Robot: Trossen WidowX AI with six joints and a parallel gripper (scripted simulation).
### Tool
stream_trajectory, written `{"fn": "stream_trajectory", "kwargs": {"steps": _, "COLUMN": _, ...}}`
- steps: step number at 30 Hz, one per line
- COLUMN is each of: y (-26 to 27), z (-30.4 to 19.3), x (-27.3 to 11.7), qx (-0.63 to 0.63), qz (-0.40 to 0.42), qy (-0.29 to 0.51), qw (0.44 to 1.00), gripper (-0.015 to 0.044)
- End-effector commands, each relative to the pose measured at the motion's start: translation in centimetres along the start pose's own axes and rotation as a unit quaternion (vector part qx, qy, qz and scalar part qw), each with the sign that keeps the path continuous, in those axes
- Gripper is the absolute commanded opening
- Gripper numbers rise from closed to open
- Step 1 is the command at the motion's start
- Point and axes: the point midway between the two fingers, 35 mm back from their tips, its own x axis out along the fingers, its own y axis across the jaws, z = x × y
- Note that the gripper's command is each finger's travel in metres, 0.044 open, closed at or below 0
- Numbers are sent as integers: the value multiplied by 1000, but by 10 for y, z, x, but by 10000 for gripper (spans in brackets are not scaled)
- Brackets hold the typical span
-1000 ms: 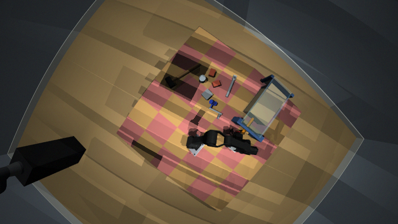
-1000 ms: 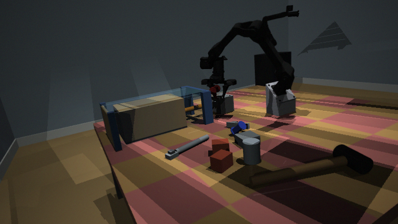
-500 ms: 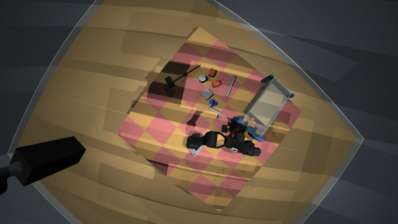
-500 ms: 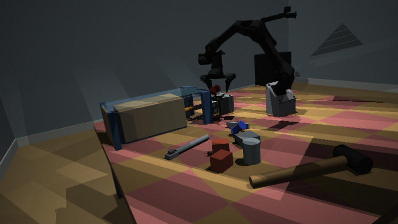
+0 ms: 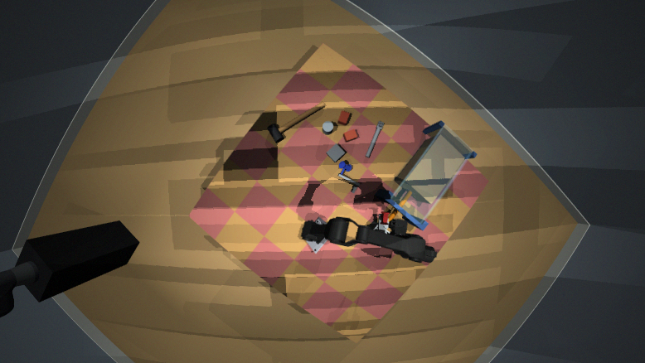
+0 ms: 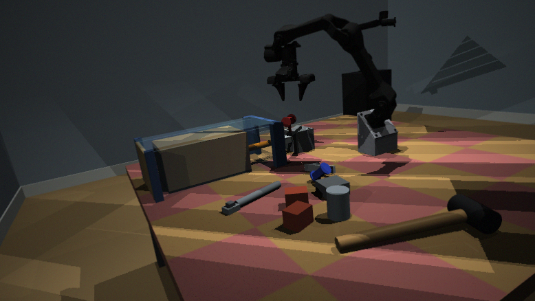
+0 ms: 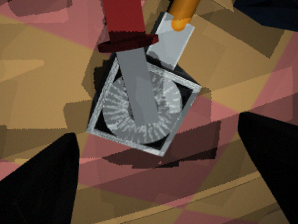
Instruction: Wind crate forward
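The tan crate (image 6: 209, 157) sits flat inside the clear cubby, its front short of the blue frame (image 6: 278, 146) (image 5: 417, 221) at the mouth, with a visible gap. The orange strap (image 6: 260, 144) (image 5: 397, 210) (image 7: 184, 10) runs from the crate to the winch (image 6: 305, 139) (image 7: 119, 122). The red-knobbed handle (image 6: 288, 120) (image 7: 122, 20) stands on the winch, its grey arm across the top; its key is hidden. My gripper (image 6: 291, 99) (image 7: 160, 132) is open and empty above the handle, apart from it; the red knob shows beside the arm in the top view.
A blue-knobbed crank (image 5: 345, 166) (image 6: 320, 171), a grey block (image 5: 336, 152), a grey cylinder (image 5: 327, 128) (image 6: 337, 205), two red blocks, a grey wrench (image 5: 374, 140) (image 6: 258, 194) and a mallet (image 5: 300, 118) (image 6: 402, 228) lie beyond the cubby's mouth and side.
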Motion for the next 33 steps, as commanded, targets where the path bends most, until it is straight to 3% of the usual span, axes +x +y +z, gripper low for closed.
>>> {"fn": "stream_trajectory", "kwargs": {"steps": 1, "y": -2, "z": 6, "x": 7, "qx": 100, "qz": 2, "qy": -1, "qw": 995, "gripper": 282}}
{"fn": "stream_trajectory", "kwargs": {"steps": 6, "y": -4, "z": 16, "x": 19, "qx": 313, "qz": 4, "qy": 1, "qw": 950, "gripper": 151}}
{"fn": "stream_trajectory", "kwargs": {"steps": 12, "y": -6, "z": 27, "x": 35, "qx": 551, "qz": 7, "qy": 6, "qw": 835, "gripper": 0}}
{"fn": "stream_trajectory", "kwargs": {"steps": 15, "y": -6, "z": 30, "x": 38, "qx": 603, "qz": 7, "qy": 7, "qw": 798, "gripper": 0}}
{"fn": "stream_trajectory", "kwargs": {"steps": 33, "y": -5, "z": 30, "x": 48, "qx": 602, "qz": 7, "qy": 7, "qw": 798, "gripper": 0}}
